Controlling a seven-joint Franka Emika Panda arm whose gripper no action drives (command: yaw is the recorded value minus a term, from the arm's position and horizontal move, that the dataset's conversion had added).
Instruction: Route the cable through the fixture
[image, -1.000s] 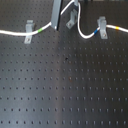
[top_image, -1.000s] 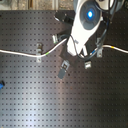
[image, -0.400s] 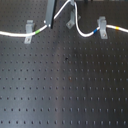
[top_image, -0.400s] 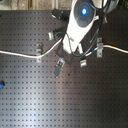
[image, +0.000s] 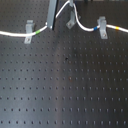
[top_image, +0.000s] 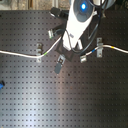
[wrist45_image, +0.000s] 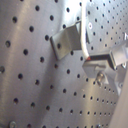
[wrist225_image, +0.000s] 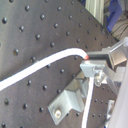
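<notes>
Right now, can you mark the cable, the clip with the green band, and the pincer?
cable (image: 10, 34): first exterior view, white stretch toward the first exterior view's left.
clip with the green band (image: 29, 33): first exterior view, its metal body.
pincer (wrist225_image: 94, 66): second wrist view, fingertip at the cable.

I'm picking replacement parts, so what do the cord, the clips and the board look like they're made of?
The cord looks like matte white braid or plastic, bending freely. The clip looks like bent sheet metal with a dull silvery sheen. The board looks like black-coated metal, with a regular hole grid.

Black perforated breadboard table (image: 65, 95), small blue object (top_image: 1, 85) at the second exterior view's left edge
</notes>
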